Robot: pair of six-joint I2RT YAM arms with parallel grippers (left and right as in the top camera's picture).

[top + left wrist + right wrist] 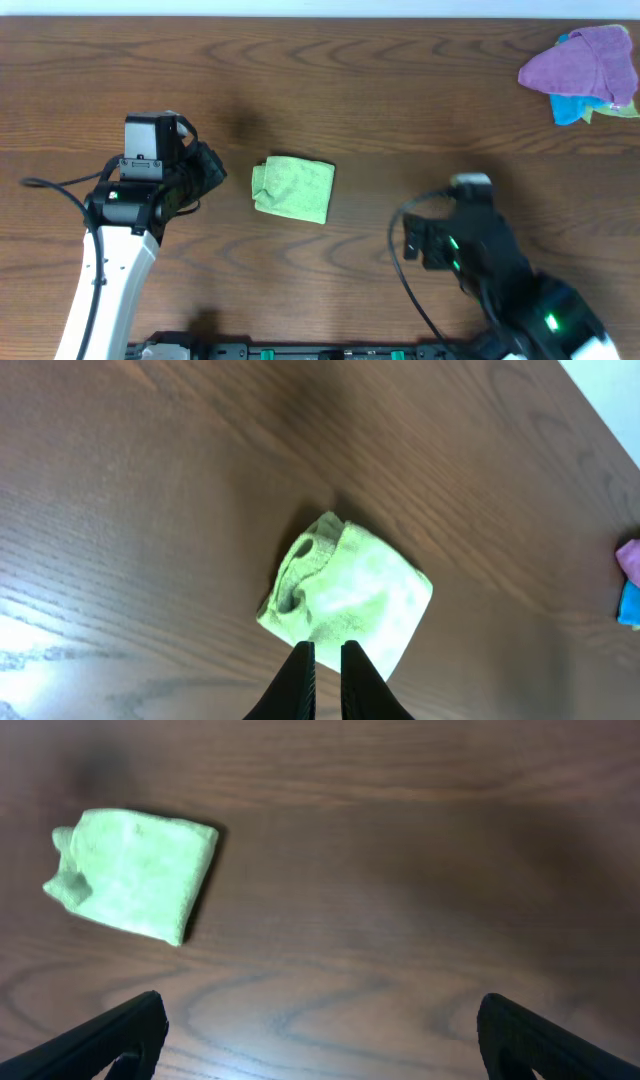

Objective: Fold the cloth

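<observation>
1. The small light-green folded microfibre cloth (293, 188) is lying mid-surface, between both arms.
2. Left gripper (327, 650) fingers nearly closed, empty; right gripper (320, 1030) fingers spread wide, empty.
3. Risk: the bunched left edge may be springing open, undoing the fold.

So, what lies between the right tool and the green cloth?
Only bare wood. The overhead view shows nothing between the right tool and the cloth.

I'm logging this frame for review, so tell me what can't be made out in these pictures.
- Overhead: the right end effector is a dark blur; its opening is unreadable there.
- Overhead: cloth pile, frame edge cuts it; count unclear.
- Green cloth: fold layers unseen, underside hidden.
</observation>
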